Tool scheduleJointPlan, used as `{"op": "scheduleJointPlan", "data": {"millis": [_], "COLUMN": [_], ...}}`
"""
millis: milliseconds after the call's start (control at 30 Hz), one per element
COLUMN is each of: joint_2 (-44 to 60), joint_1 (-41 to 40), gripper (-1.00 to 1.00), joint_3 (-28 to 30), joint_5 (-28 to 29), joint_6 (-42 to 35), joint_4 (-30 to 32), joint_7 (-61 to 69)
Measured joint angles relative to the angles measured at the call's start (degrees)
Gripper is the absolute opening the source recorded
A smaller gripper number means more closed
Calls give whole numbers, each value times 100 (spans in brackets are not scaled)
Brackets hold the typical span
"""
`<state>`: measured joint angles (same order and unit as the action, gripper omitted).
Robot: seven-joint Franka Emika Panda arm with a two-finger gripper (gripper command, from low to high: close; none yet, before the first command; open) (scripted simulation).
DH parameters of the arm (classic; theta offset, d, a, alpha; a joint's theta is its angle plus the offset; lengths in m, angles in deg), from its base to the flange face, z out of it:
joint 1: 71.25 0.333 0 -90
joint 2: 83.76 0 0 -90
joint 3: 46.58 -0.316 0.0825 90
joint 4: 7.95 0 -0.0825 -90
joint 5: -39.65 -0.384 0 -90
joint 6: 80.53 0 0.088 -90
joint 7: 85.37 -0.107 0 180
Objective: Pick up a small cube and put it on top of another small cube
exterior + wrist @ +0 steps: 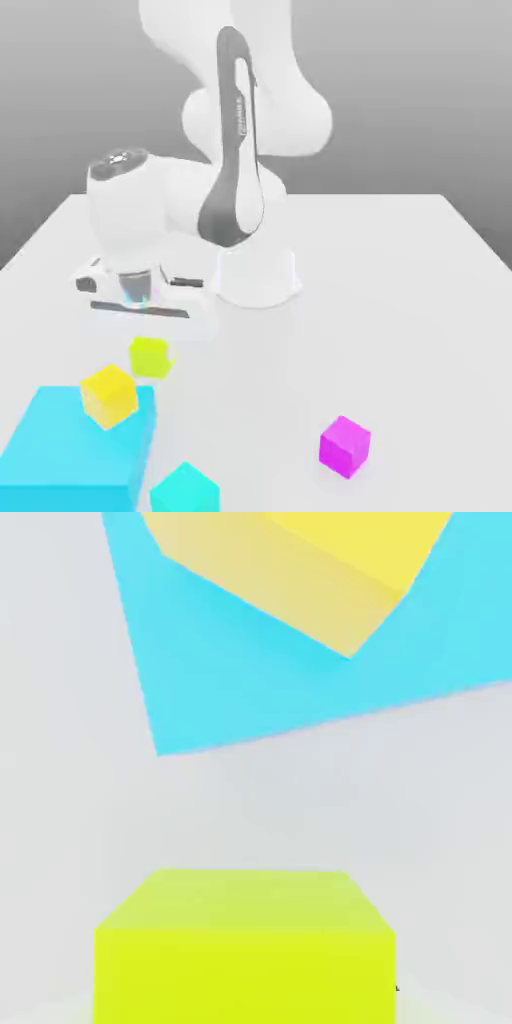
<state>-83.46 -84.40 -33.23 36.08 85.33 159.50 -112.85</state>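
The small lime yellow-green cube (150, 358) sits directly under my hand, and it looms close to the hand camera (245, 947). My gripper (146, 335) is shut on this cube, its fingers largely hidden by it. Whether the cube rests on the table or hangs just above it I cannot tell. A golden-yellow small cube (108, 394) lies on a corner of the big cyan block (60, 455), just toward the exterior view's left and nearer the camera than the lime cube. The hand view shows the golden cube (300, 562) and the cyan block (250, 682) beyond the lime one.
A small cyan cube (185, 490) stands by the big block near the front edge. A magenta cube (345, 446) lies alone toward the exterior view's right. The arm's white base (258, 275) stands behind the hand on the white table (400, 300).
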Motion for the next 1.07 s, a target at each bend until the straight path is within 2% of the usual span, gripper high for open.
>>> {"op": "scheduleJointPlan", "data": {"millis": [200,367,500,600,767,933,967,1067], "joint_2": [-410,-604,-366,2,814,1777,1884,1884], "joint_1": [-97,-63,216,464,843,838,831,831], "gripper": [-100,-100,-100,-100,-100,-100,100,100], "joint_3": [-12,-177,-373,-544,-855,-958,-969,-969], "joint_5": [713,1215,1313,1101,376,92,75,75], "joint_6": [-75,-591,-1097,-1449,-1952,-1243,-1145,-1145], "joint_4": [57,-669,-1485,-2107,-3087,-3209,-3214,-3214], "joint_7": [-422,-482,-947,-1387,-2161,-2281,-2274,-2274]}}
